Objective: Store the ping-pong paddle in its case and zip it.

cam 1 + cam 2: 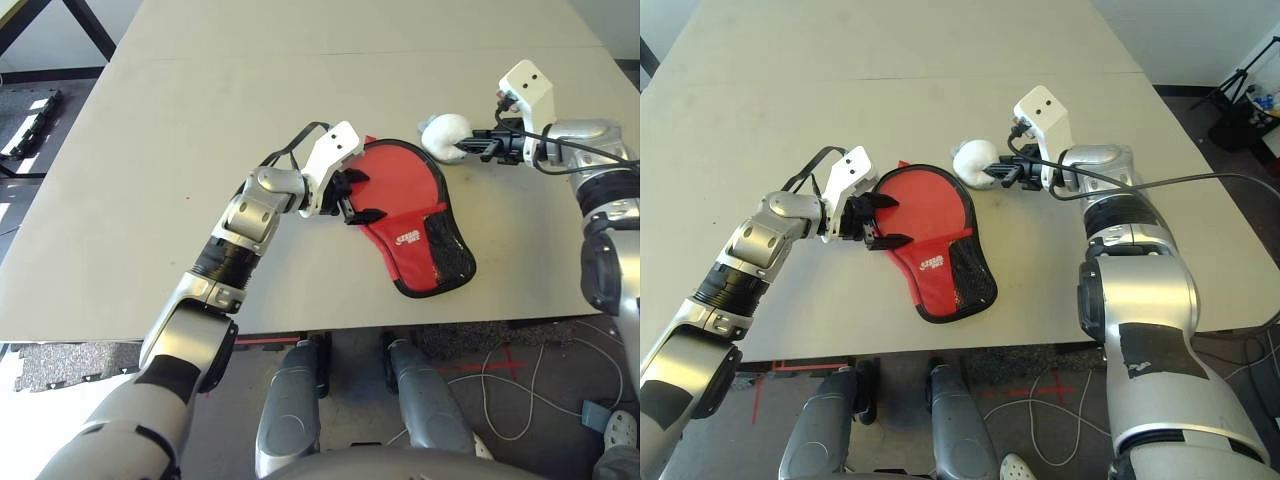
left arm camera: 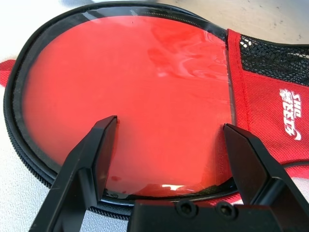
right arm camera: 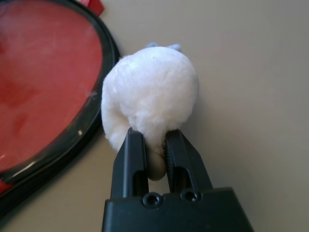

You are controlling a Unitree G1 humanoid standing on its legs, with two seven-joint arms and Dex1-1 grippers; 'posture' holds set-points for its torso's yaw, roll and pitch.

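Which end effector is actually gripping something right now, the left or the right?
The right end effector, pinched on the white plush ball beside the case. The left end effector stands open over the case's red face, holding nothing.

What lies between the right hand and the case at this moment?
The white plush ball, pinched in the right hand. It sits between that hand and the zipper rim of the case, as the right wrist view shows best; beside it is bare table.

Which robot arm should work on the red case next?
The right one, probably. The open left claw just hovers right over the case, while the right claw is by the rim, busy pulling the zipper by the white plush ball.
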